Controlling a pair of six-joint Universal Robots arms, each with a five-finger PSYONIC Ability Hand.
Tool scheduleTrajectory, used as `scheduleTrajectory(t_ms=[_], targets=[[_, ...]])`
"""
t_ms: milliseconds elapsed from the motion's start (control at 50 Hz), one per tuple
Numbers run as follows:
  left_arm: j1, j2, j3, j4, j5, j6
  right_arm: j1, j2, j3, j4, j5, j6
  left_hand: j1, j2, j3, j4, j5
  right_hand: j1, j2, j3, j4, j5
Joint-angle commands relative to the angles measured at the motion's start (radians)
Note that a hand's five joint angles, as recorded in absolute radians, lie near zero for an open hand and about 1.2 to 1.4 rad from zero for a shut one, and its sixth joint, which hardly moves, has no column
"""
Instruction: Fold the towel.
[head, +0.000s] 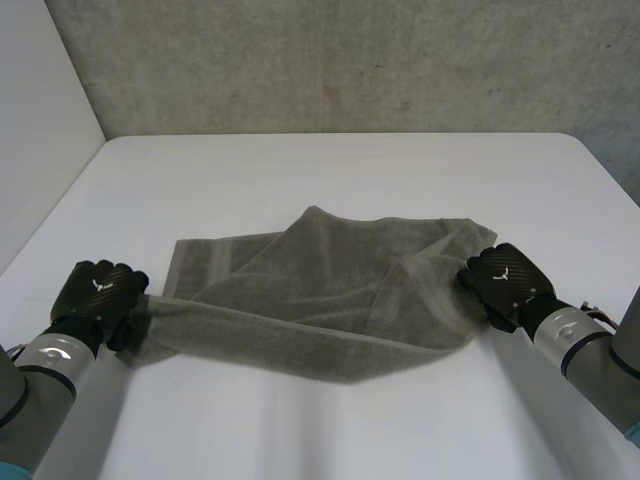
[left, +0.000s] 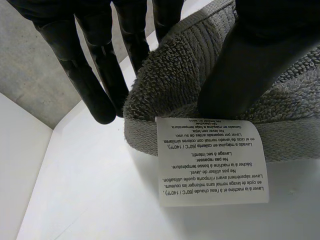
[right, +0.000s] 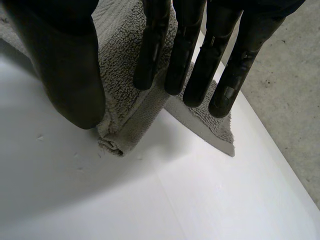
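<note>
A grey towel (head: 320, 290) lies partly folded on the white table (head: 330, 170), its near edge raised between my two hands. My left hand (head: 100, 292) holds the near left corner just off the table. In the left wrist view its thumb (left: 250, 65) presses the towel (left: 165, 80) against the fingers (left: 95, 85), and a white care label (left: 210, 160) hangs from that corner. My right hand (head: 505, 280) is at the towel's right edge. There a bunched fold of towel (right: 125, 100) sits between the thumb (right: 65, 65) and the fingers (right: 190, 60), with its lower end touching the table.
Bare white tabletop stretches beyond the towel to the far edge and in front of it toward me. A grey concrete wall (head: 350, 60) stands behind the table, and a white panel (head: 40, 120) rises at the left.
</note>
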Motion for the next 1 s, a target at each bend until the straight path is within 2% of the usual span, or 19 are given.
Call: scheduleTrajectory(t_ms=[20,40,60,100,240,280,380,440,460,480,500,520,560,640,720,780,820,900,1000], targets=[[0.000,0.002,-0.001,0.000,0.000,0.000,0.001,0.001,0.000,0.000,-0.002,0.010,-0.128,-0.119,-0.136,-0.122,-0.288,0.163,0.162,0.166,0.163,0.171],[0.000,0.002,-0.001,0.000,0.000,0.000,0.001,0.004,0.000,-0.001,0.000,0.012,-0.128,-0.119,-0.136,-0.122,-0.288,0.285,0.284,0.288,0.285,0.293],[0.000,0.002,-0.001,0.000,-0.001,0.000,0.001,0.004,0.000,-0.001,0.000,0.012,-0.125,-0.116,-0.133,-0.119,-0.285,0.286,0.286,0.289,0.286,0.294],[0.000,0.002,-0.001,0.000,-0.002,0.000,0.001,0.008,-0.006,-0.001,0.003,0.027,-0.125,-0.116,-0.133,-0.119,-0.285,0.571,0.571,0.574,0.571,0.579],[0.000,0.008,-0.001,-0.011,0.002,0.000,-0.005,-0.011,-0.035,0.012,0.014,0.150,-0.019,-0.010,-0.027,-0.013,-0.179,0.573,0.572,0.576,0.573,0.581],[0.000,0.030,-0.002,-0.011,0.006,-0.003,-0.010,-0.041,-0.042,0.018,0.015,0.195,0.162,0.171,0.154,0.168,0.002,0.573,0.572,0.576,0.573,0.581],[0.000,0.106,-0.002,-0.011,0.009,-0.020,-0.033,-0.226,-0.058,0.095,0.003,0.357,0.195,0.204,0.187,0.201,0.035,0.573,0.572,0.576,0.573,0.581],[0.000,0.203,-0.008,-0.012,0.008,-0.089,-0.034,-0.288,-0.080,0.143,0.003,0.399,0.195,0.204,0.187,0.201,0.035,0.573,0.572,0.576,0.573,0.581],[0.000,0.203,-0.008,-0.012,0.008,-0.089,-0.034,-0.367,-0.104,0.213,0.002,0.418,0.195,0.204,0.187,0.201,0.035,0.573,0.572,0.576,0.573,0.581],[0.000,0.275,-0.008,-0.014,0.008,-0.151,-0.034,-0.367,-0.105,0.213,0.001,0.419,0.195,0.204,0.187,0.201,0.035,0.573,0.572,0.576,0.573,0.581],[-0.001,0.363,-0.001,-0.015,0.009,-0.243,-0.048,-0.445,-0.141,0.297,-0.005,0.423,0.195,0.204,0.187,0.201,0.035,0.573,0.572,0.576,0.573,0.581],[-0.001,0.364,-0.001,-0.015,0.009,-0.244,-0.048,-0.446,-0.141,0.298,-0.005,0.423,0.195,0.204,0.187,0.201,0.035,0.573,0.572,0.576,0.573,0.581],[0.000,0.462,0.016,-0.040,0.009,-0.366,-0.112,-0.549,-0.230,0.455,-0.006,0.420,0.195,0.204,0.187,0.201,0.035,0.573,0.572,0.576,0.573,0.581],[-0.001,0.537,0.073,-0.121,0.011,-0.454,-0.190,-0.610,-0.333,0.618,-0.009,0.415,0.195,0.204,0.187,0.201,0.035,0.573,0.572,0.576,0.573,0.581],[0.000,0.562,0.136,-0.235,0.011,-0.476,-0.258,-0.654,-0.474,0.826,-0.023,0.368,0.195,0.204,0.187,0.201,0.035,0.573,0.572,0.576,0.573,0.581],[-0.001,0.562,0.200,-0.334,0.011,-0.480,-0.264,-0.663,-0.510,0.888,-0.034,0.336,0.195,0.204,0.187,0.201,0.035,0.573,0.572,0.576,0.573,0.581],[-0.003,0.555,0.222,-0.364,0.011,-0.479,-0.267,-0.662,-0.561,0.987,-0.052,0.258,0.195,0.204,0.187,0.201,0.035,0.573,0.572,0.576,0.573,0.581],[-0.005,0.538,0.263,-0.400,0.011,-0.474,-0.264,-0.645,-0.574,1.055,-0.051,0.168,0.195,0.204,0.187,0.201,0.035,0.573,0.572,0.576,0.573,0.581],[-0.008,0.314,0.335,-0.399,0.011,-0.457,-0.201,-0.504,-0.582,1.072,-0.023,0.070,0.195,0.204,0.187,0.201,0.035,0.573,0.572,0.576,0.573,0.581]])
